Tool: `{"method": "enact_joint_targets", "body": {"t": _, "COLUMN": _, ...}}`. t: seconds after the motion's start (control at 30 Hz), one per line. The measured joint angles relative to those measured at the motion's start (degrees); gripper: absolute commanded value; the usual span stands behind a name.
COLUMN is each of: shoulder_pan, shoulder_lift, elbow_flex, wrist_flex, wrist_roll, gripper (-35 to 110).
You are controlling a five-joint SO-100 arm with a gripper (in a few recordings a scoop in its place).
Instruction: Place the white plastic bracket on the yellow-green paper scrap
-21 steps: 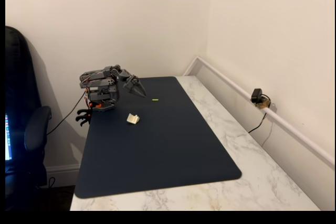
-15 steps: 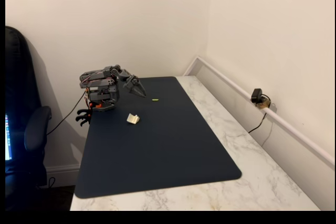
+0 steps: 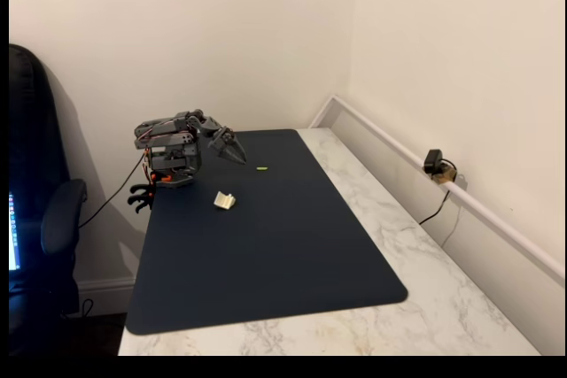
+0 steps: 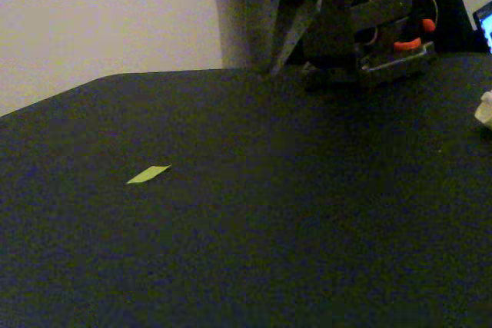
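Fixed view, bracket (image 3: 225,201) whole, cropped elsewhere (image 4: 484,109)

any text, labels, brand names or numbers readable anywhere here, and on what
None can be read.
The white plastic bracket, the yellow-green paper scrap and the dark mat bear no print.
The arm's gripper shows no legible marking.
The screen sliver at the left edge is too small to read.

Arm (image 3: 168,143) folded low, gripper (image 3: 237,155) angled downward, jaws together
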State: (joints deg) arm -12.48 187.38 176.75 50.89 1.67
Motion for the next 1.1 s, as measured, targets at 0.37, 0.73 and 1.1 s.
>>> {"method": "enact_joint_targets", "body": {"t": 0.37, "shoulder_pan": 0.00, "shoulder_lift": 0.00, "elbow_flex": 0.00, "wrist_flex": 0.00, "wrist_roll": 0.00, "gripper": 0}}
{"method": "enact_joint_targets", "body": {"t": 0.73, "shoulder_pan": 0.97, "shoulder_lift": 0.00, "elbow_flex": 0.00, "wrist_flex": 0.00, "wrist_roll": 1.23, "gripper": 0}}
{"method": "enact_joint_targets", "body": {"t": 1.1, "shoulder_pan": -1.49, "shoulder_lift": 0.00, "elbow_flex": -2.29, "wrist_flex": -6.59, "wrist_roll": 10.90, "gripper": 0}}
